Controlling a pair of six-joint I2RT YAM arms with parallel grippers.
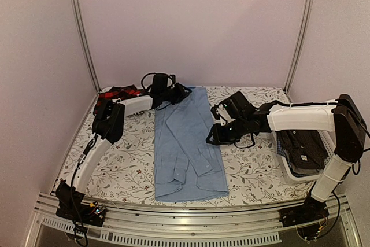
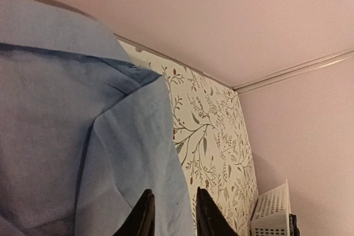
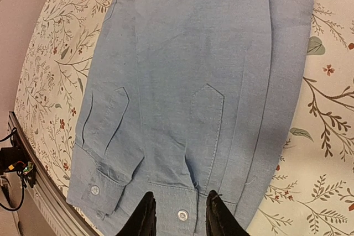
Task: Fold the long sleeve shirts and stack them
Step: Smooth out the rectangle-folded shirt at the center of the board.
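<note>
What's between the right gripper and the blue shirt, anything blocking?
Nothing visible. The right gripper sits at the blue shirt's right edge, and its wrist view shows the shirt and some of the floral tabletop past the fingertips. The white basket is off to its right, behind the arm.

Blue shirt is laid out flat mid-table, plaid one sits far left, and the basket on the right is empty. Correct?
Not quite: the white basket on the right is not empty. The top external view shows dark clothing inside it. The light blue shirt does lie flat mid-table, and the red plaid shirt is far left.
</note>
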